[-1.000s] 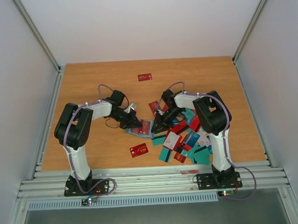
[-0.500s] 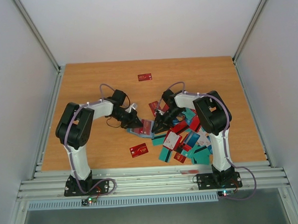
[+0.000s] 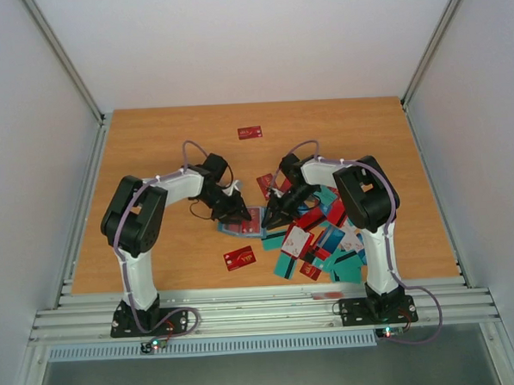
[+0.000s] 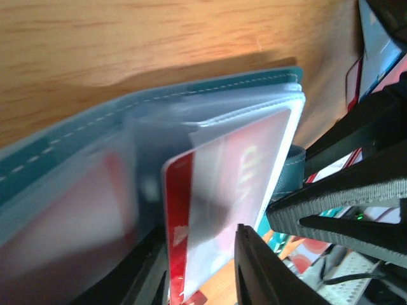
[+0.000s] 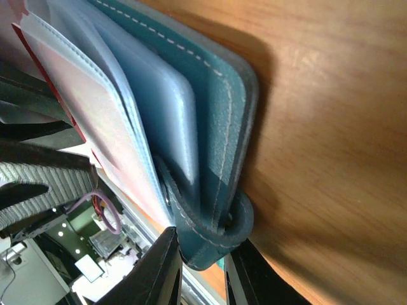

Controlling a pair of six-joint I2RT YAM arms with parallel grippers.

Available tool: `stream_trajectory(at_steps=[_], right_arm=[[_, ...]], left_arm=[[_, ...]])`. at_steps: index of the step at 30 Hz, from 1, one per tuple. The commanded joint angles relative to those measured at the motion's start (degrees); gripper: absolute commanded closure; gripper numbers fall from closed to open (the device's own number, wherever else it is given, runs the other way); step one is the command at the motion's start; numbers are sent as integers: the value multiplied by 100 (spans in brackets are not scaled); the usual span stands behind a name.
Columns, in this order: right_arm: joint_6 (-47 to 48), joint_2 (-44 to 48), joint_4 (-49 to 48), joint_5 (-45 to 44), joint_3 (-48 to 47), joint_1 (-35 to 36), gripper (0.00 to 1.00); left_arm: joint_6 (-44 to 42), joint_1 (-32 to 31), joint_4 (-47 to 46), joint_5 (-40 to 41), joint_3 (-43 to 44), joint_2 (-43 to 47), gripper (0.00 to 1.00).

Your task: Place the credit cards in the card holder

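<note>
Left wrist view: left claw (image 4: 198, 255) opening at the edge of the card holder, a red credit card (image 4: 222, 190) tucked in its sleeve; right claw (image 5: 202, 255) pinches that holder's near corner.

Top cam looks down from above/behind; both wrist cams v. close on card holder (image 4: 191, 89), opp. sides.

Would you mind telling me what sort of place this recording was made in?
Probably a lab robot-testing cell: two arms bolted to an aluminium rail, a wooden table boxed in by plain white panels, and credit cards scattered as props.
</note>
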State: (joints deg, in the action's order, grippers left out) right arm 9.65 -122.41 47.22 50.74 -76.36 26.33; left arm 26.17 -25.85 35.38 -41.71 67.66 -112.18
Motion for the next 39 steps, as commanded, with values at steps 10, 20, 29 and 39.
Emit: stream_trajectory(at_steps=[10, 20, 29, 39], right_arm=[[-25, -395, -390, -548, 60, 66, 80], [-127, -259, -383, -531, 76, 70, 79], [-387, 350, -245, -518, 112, 72, 79], [-839, 1185, -724, 34, 288, 74, 76]], left_arm=[[-270, -204, 1095, 776, 617, -38, 42], [-159, -289, 1412, 1158, 850, -3, 16], [-126, -289, 1689, 1363, 999, 490, 6], [-317, -281, 1989, 2012, 1006, 1198, 11]])
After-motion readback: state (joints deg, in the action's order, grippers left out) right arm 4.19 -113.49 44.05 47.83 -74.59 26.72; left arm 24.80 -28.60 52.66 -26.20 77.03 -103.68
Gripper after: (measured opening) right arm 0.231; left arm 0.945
